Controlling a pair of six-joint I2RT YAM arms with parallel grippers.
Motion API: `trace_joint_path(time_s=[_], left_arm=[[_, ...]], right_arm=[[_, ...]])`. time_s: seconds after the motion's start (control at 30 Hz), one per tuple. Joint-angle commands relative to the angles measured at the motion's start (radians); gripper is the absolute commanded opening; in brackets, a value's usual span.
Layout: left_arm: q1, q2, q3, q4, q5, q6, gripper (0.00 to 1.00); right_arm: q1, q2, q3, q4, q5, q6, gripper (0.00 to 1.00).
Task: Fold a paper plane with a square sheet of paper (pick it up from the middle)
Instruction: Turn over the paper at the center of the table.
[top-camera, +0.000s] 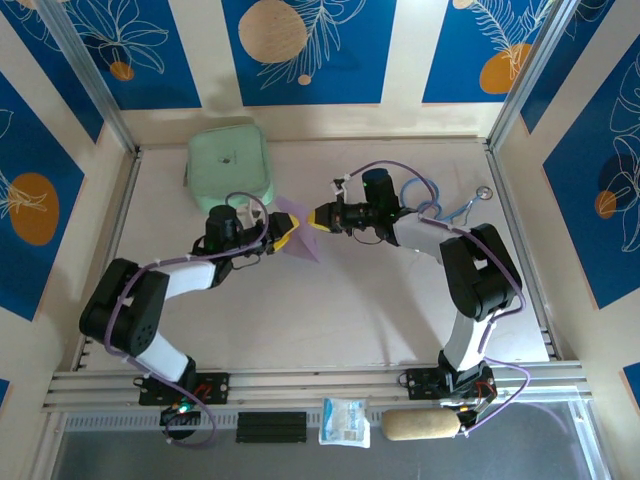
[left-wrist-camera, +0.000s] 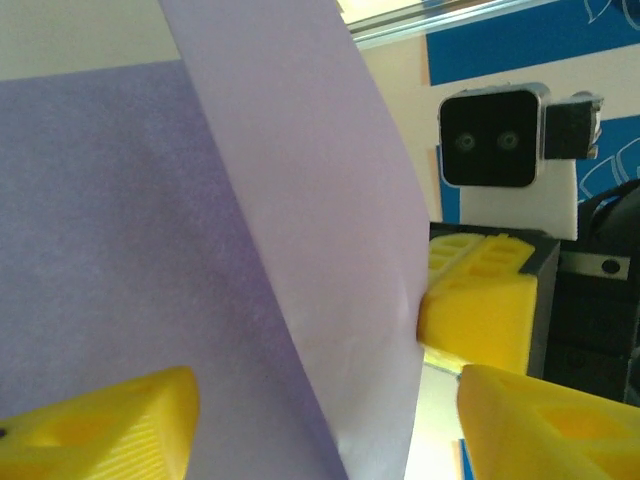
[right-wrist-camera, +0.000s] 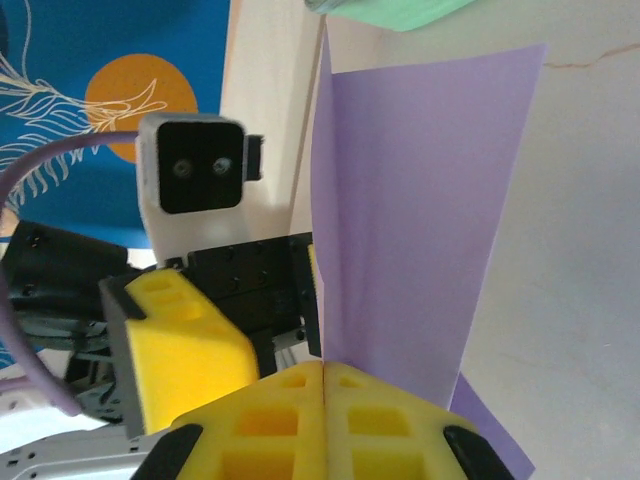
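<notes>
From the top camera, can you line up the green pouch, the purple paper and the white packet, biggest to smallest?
Biggest: the green pouch, clearly.
Then the white packet and the purple paper look about alike. The paper is folded and lifted nearer the camera, so I won't rank those two.

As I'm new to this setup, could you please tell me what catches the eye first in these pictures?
The lilac sheet of paper stands out mid-table, pinched in the shut right gripper. The left gripper faces it, open, yellow fingers either side. A mint-green pouch lies towards the table's far left.
</notes>
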Motion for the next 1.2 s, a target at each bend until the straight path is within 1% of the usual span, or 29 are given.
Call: trace_joint_path(time_s=[0.0,0.17,0.33,0.57,0.77,1.0,1.1,1.17], left_arm=[[-0.014,0.031,0.034,0.145,0.051,-0.048,0.62],[-0.016,0.054,0.038,0.192,0.061,-0.069,0.49],[-0.018,0.064,0.036,0.232,0.069,-0.09,0.41],[-0.018,0.062,0.025,0.245,0.061,-0.088,0.33],[-0.017,0.066,0.022,0.241,0.054,-0.086,0.29],[-0.017,0.072,0.026,0.227,0.048,-0.08,0.2],[-0.016,0.069,0.027,0.216,0.039,-0.074,0.16],[-0.015,0.068,0.027,0.205,0.034,-0.067,0.14]], right_arm=[[-0.007,-0.025,-0.016,0.065,-0.06,0.062,0.01],[-0.01,-0.017,-0.022,0.072,-0.068,0.072,0.01],[-0.012,-0.013,-0.027,0.071,-0.064,0.075,0.01],[-0.021,-0.011,-0.034,0.059,-0.051,0.077,0.02],[-0.023,-0.012,-0.035,0.051,-0.044,0.073,0.05],[-0.022,-0.011,-0.034,0.046,-0.054,0.073,0.06],[-0.026,-0.025,-0.037,0.028,-0.041,0.06,0.09],[-0.03,-0.046,-0.04,-0.011,-0.013,0.037,0.16]])
